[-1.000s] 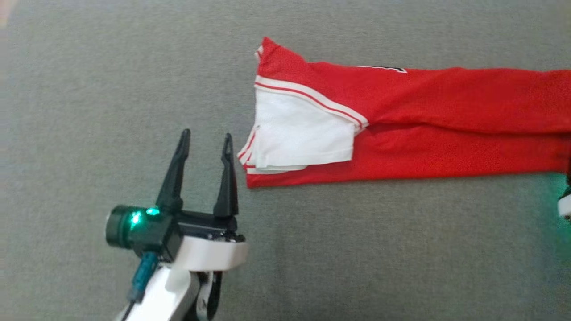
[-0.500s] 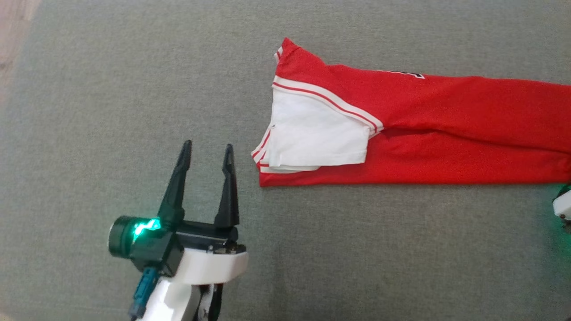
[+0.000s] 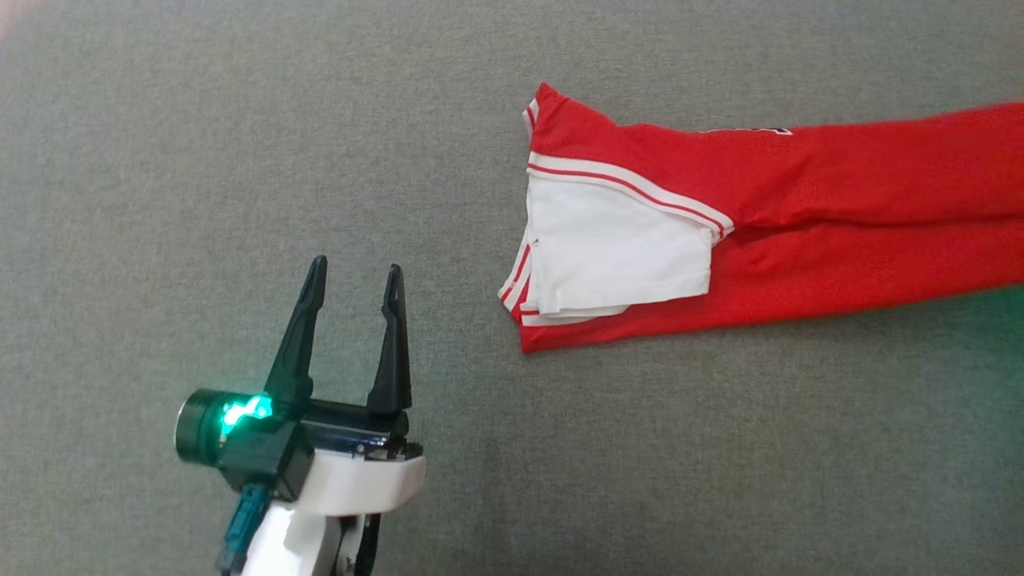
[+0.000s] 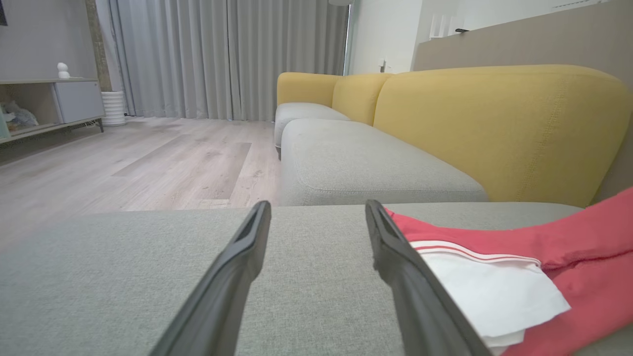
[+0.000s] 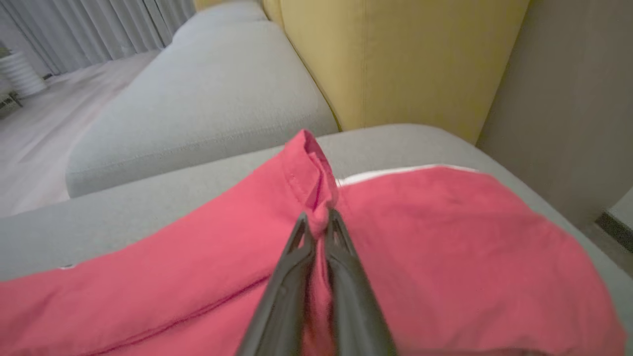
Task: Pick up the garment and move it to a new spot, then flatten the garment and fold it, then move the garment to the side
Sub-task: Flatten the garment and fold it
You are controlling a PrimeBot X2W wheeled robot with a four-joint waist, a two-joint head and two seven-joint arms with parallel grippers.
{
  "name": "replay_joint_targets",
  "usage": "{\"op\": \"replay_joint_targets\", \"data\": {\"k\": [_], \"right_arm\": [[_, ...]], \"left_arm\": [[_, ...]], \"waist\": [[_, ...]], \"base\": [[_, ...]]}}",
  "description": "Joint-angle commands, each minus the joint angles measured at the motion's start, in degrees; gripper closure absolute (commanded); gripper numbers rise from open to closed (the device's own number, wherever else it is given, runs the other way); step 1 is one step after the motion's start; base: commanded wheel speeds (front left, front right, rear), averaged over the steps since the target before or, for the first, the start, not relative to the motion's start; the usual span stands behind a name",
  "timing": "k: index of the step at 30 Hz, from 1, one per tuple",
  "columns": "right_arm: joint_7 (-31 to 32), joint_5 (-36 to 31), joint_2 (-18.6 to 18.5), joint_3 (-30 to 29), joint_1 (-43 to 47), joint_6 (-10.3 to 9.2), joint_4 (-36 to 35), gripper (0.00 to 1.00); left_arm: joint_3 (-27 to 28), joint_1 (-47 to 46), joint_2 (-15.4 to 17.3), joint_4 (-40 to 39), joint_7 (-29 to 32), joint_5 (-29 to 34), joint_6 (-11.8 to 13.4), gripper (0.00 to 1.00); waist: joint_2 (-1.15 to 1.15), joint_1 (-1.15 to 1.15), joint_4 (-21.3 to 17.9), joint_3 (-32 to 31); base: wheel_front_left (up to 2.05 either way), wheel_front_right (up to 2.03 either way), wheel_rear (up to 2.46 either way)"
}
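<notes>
A red garment (image 3: pixel 800 240) with a white folded-over part (image 3: pixel 616 248) lies stretched out on the grey cushion (image 3: pixel 240 160), running off the head view's right edge. My left gripper (image 3: pixel 356 266) stands open at the lower left, well apart from the garment's left end, with nothing between its fingers. In the left wrist view the garment (image 4: pixel 568 242) lies just right of the left gripper (image 4: pixel 317 205). In the right wrist view my right gripper (image 5: pixel 317 216) is shut on a pinched, raised ridge of the garment (image 5: pixel 445 232).
A yellow sofa back (image 4: pixel 494 133) rises behind the grey seat cushions (image 4: pixel 366 168). A wooden floor (image 4: pixel 123 163) lies beyond the cushion's left edge, and a beige wall panel (image 5: pixel 568 99) stands close on the right. Bare grey cushion surrounds the left gripper.
The garment has slid to the right, away from the left gripper, and its right end now tilts upward. The left gripper has shifted slightly down and left; the head view also shifted.
</notes>
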Motion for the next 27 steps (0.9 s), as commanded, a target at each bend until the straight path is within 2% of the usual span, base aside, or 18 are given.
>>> {"op": "replay_joint_targets", "data": {"k": [1, 8, 13, 19, 27], "right_arm": [[0.71, 0.56, -1.08, 1.15, -1.56, -0.04, -5.22, 1.00], [5.34, 2.49, 5.36, 7.18, -0.89, -0.04, -20.79, 1.00], [7.29, 2.42, 10.50, 14.56, -0.65, -0.04, -26.47, 1.00], [7.16, 2.06, 16.48, 24.20, -2.23, -0.04, -24.10, 1.00], [5.09, 1.45, 20.62, 33.43, -4.86, -0.04, -16.49, 1.00]], "left_arm": [[2.66, -0.16, -0.18, -1.38, -0.46, 0.63, -0.54, 0.00], [3.10, 0.43, -0.53, 2.18, -0.46, 1.94, -2.00, 0.00], [3.75, 0.19, -0.91, 3.40, -0.46, 2.54, -2.07, 0.00], [3.78, 0.22, -1.43, 4.24, -0.46, 2.77, -2.53, 0.00], [3.75, 0.34, -1.83, 4.70, -0.46, 2.87, -2.78, 0.00]], "waist": [[0.00, 0.00, -0.22, -0.26], [0.00, 0.00, 1.32, -0.72], [0.00, 0.00, 3.84, -0.74], [0.00, 0.00, 6.64, -0.94], [0.00, 0.00, 9.14, -0.65]], "base": [[0.00, 0.00, 0.00], [0.00, 0.00, 0.00], [0.00, 0.00, 0.00], [0.00, 0.00, 0.00], [0.00, 0.00, 0.00]]}}
